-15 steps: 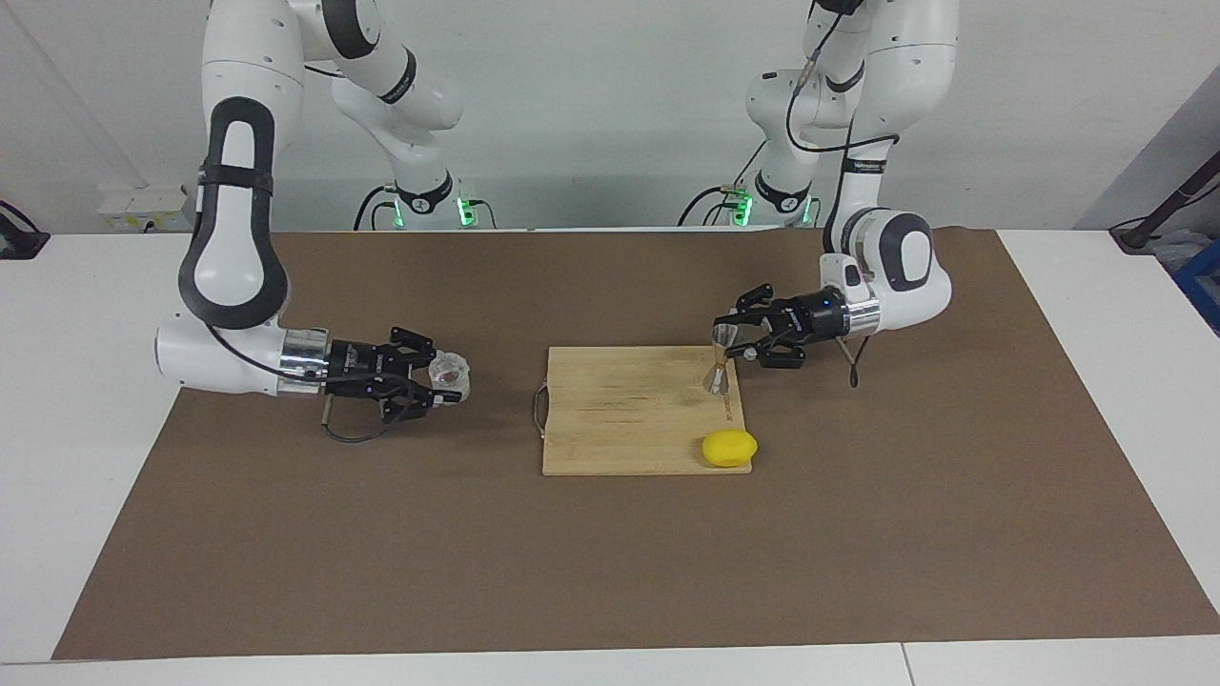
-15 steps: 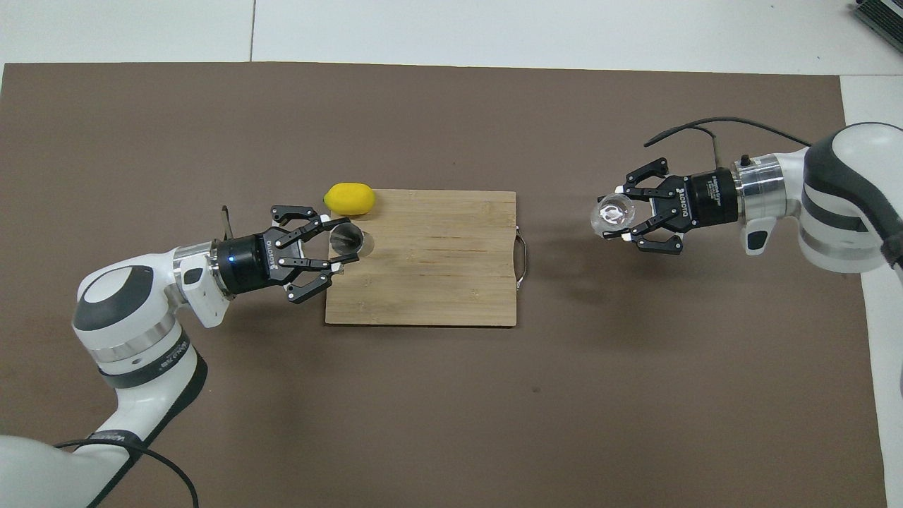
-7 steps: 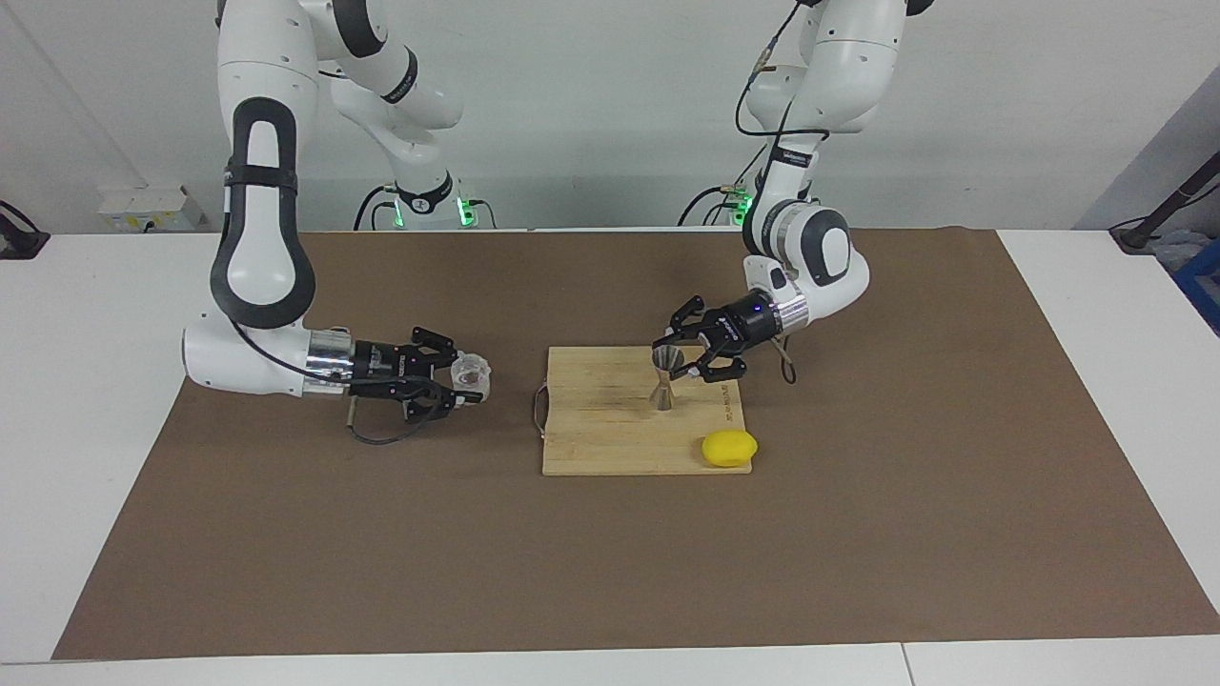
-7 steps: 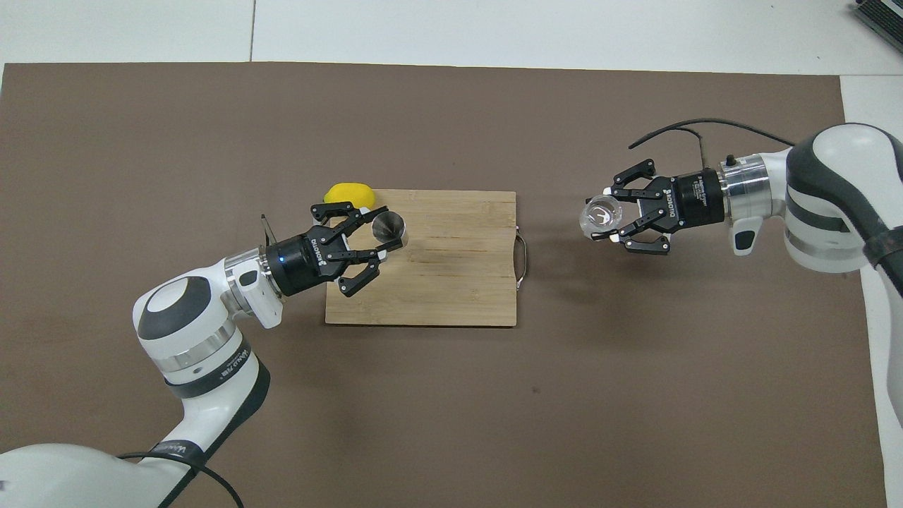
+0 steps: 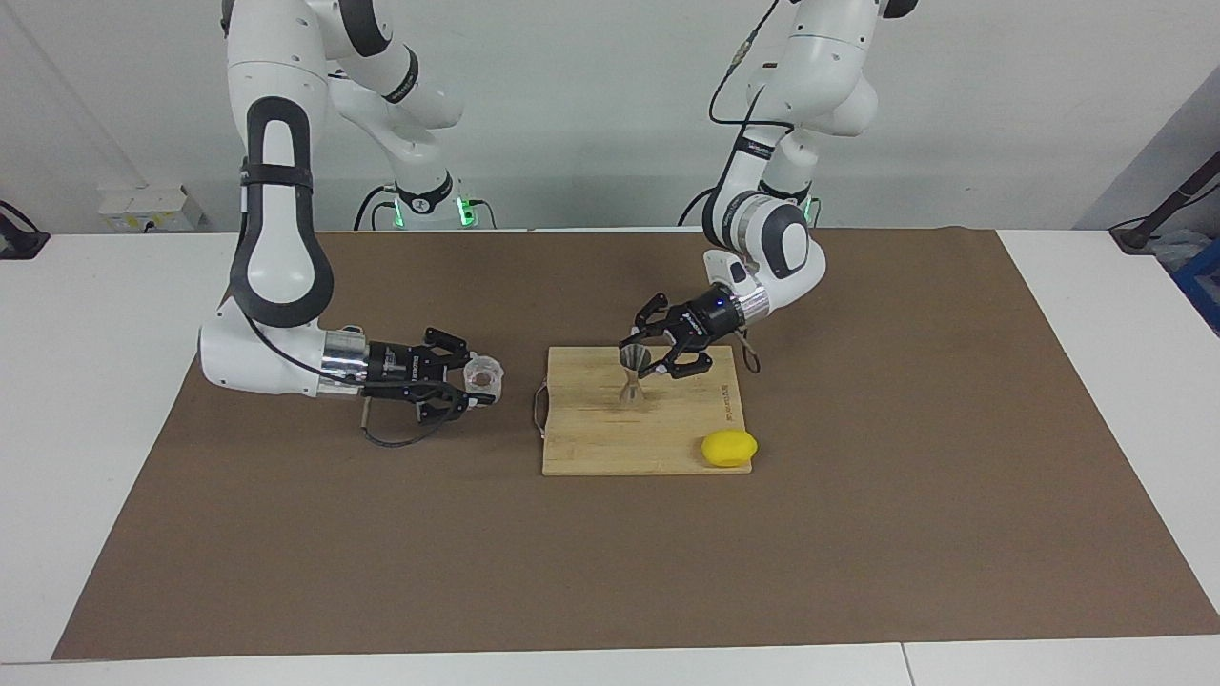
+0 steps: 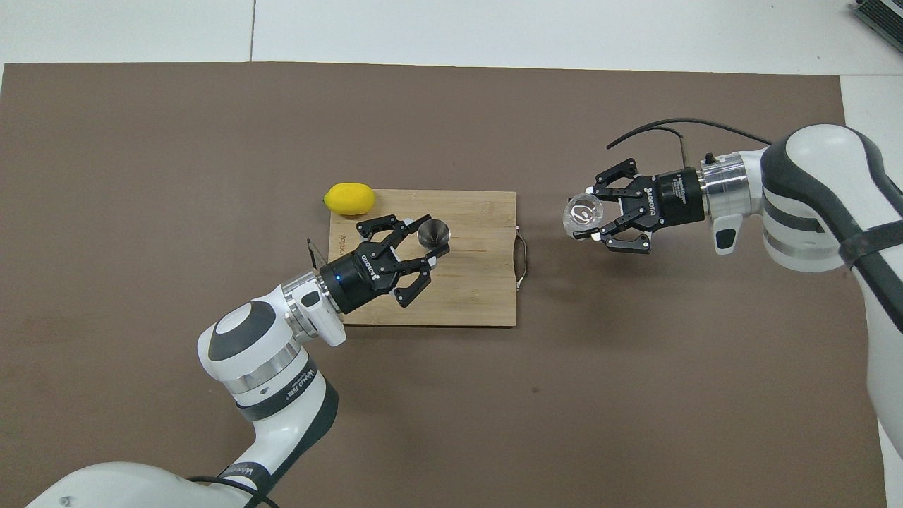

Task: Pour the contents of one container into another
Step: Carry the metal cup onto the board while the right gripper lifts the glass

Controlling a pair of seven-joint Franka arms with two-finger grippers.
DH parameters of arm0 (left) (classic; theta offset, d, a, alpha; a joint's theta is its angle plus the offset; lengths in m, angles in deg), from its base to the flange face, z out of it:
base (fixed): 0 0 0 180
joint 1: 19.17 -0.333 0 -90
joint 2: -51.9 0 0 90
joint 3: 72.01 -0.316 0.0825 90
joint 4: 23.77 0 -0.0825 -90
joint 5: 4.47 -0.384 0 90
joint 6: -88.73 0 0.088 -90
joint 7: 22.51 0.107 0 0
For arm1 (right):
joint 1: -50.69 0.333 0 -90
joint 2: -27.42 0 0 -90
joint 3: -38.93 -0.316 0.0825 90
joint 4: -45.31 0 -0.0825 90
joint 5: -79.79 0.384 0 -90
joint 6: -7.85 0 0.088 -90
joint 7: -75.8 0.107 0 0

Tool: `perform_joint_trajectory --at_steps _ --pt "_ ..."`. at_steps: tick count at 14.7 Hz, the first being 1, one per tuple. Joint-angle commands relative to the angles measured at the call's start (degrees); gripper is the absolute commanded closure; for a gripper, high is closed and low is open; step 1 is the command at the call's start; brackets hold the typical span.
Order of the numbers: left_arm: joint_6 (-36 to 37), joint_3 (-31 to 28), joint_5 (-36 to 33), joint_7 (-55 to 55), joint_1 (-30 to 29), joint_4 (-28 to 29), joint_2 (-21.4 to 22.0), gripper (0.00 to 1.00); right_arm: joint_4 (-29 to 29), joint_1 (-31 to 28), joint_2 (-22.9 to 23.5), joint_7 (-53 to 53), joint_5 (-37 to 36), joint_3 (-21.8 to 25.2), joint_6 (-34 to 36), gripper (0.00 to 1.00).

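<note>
The right pincer (image 5: 474,383) pinches the clear glass tumbler (image 5: 483,373) over the brown mat (image 5: 286,553) at the right arm's end of the bench (image 5: 86,314), at nine o'clock from the wooden cutting board (image 5: 610,448) in the facing view; the tumbler tilts slightly, its mouth turned up and toward the camera; the board lies mid-mat, its wire handle (image 5: 539,411) toward the tumbler; the left pincer (image 5: 646,360) pinches the upper cone of the metal jigger (image 5: 632,378), which stands upright on or just above the board, I cannot tell which; the lemon (image 5: 729,448) rests at the board's corner farthest from the robots, at four o'clock from the jigger, well apart from it.
</note>
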Motion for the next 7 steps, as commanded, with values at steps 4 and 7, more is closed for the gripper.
perform_joint_trajectory --at_steps 4,7 --pt "-1.4 -0.9 2.5 3.9 1.7 -1.7 -2.8 1.00 1.4 2.0 -2.5 0.7 0.4 -0.2 -3.1 1.00" --pt "-1.4 -0.9 2.5 5.7 1.8 -1.8 -3.1 1.00 1.5 3.0 -2.8 -0.2 0.2 -0.2 -4.0 1.00"
